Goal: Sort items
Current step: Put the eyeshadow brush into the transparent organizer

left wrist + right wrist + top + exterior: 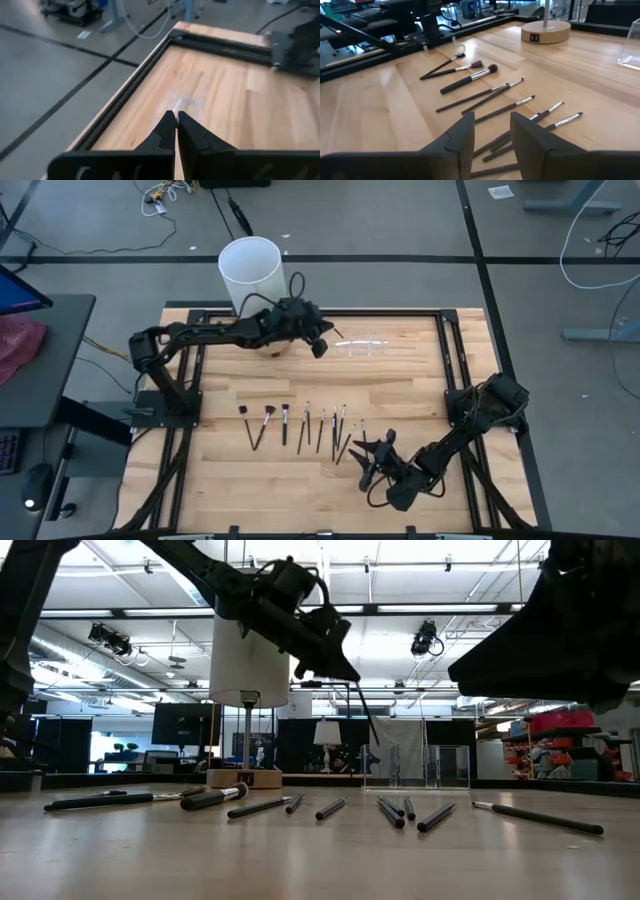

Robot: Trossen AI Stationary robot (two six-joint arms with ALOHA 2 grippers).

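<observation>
Above clear holder [358, 346], left gripper [322, 343] clamped on thin stick [365, 712], probably for drop-in. Right gripper [366, 452] apart over brushes [300, 425] on desk [400, 395].

Grey floor [400, 220] crossed by dark lines, loose cables [165, 194] lying on it. Dark desk [40, 360] beside wooden table [400, 380]. Ceiling strip lights [420, 585], shelving [545, 745] behind.
</observation>
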